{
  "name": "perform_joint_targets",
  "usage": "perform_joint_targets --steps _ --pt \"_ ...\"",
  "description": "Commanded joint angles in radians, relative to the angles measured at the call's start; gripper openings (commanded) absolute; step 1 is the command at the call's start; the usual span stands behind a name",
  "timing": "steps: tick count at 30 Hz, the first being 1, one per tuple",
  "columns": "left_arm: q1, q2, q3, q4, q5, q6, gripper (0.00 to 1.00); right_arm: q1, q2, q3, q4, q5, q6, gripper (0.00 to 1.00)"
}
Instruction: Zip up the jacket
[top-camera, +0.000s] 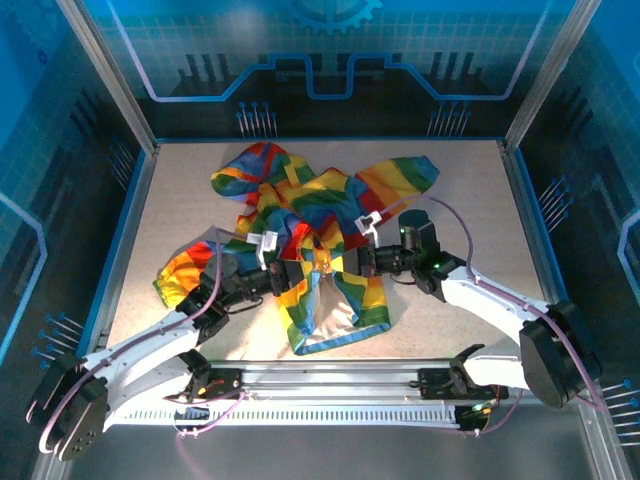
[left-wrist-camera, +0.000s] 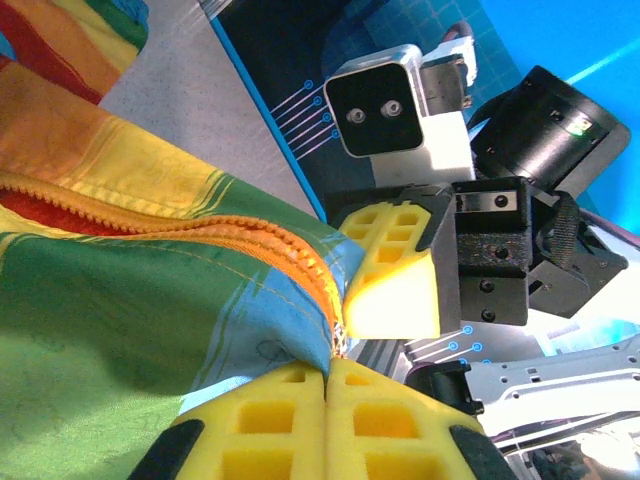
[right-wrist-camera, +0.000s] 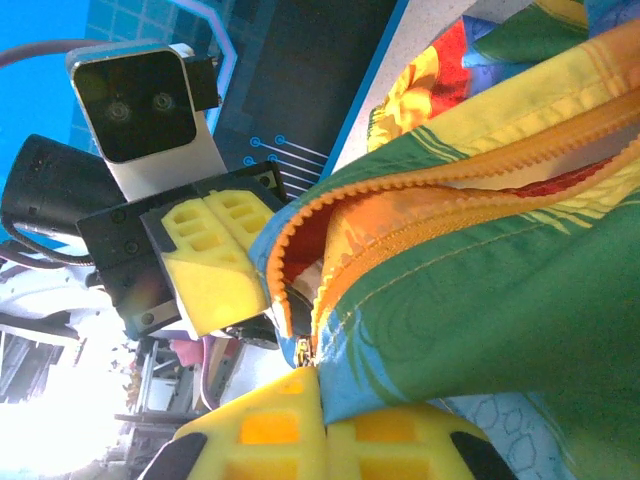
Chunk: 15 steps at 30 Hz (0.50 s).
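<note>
Jacket (top-camera: 300, 200) lies crumpled at the middle of the desk (top-camera: 460, 180), rainbow stripes uppermost. The hood (top-camera: 255, 170) points toward the far edge. One sleeve (top-camera: 400, 180) is spread to the far right and the other (top-camera: 185, 275) to the near left.

Left gripper (top-camera: 290, 275) and right gripper (top-camera: 350, 262) face each other across the lower front of the garment, close together, from the left and the right.

Left wrist view: the left gripper (left-wrist-camera: 328, 385) has its yellow jaws pressed fully together, with the lower end of the orange zipper (left-wrist-camera: 250, 240) and the adjoining fabric pinched between them. The right gripper (left-wrist-camera: 395, 270) sits just beside, its pad touching the blue hem edge.

Right wrist view: the right gripper (right-wrist-camera: 320, 400) has its jaws closed flat against each other, clamped on the green and blue front panel where the zipper (right-wrist-camera: 450, 165) ends. The two zipper halves stand apart above that point, with orange and red inner cloth showing in the gap. The left gripper (right-wrist-camera: 215, 265) is closed against the opposite front edge.
</note>
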<state>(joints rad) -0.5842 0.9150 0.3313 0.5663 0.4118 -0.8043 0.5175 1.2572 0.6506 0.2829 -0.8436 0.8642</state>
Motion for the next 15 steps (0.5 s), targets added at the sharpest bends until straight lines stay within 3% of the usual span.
perform_joint_targets --steps 1,15 --pt "0.007 -0.026 -0.009 0.053 -0.018 0.041 0.0 -0.009 0.006 -0.01 0.085 -0.047 0.024 0.0" --pt "0.007 -0.019 0.006 0.064 -0.023 0.055 0.0 0.007 0.069 -0.015 0.248 -0.1 0.088 0.0"
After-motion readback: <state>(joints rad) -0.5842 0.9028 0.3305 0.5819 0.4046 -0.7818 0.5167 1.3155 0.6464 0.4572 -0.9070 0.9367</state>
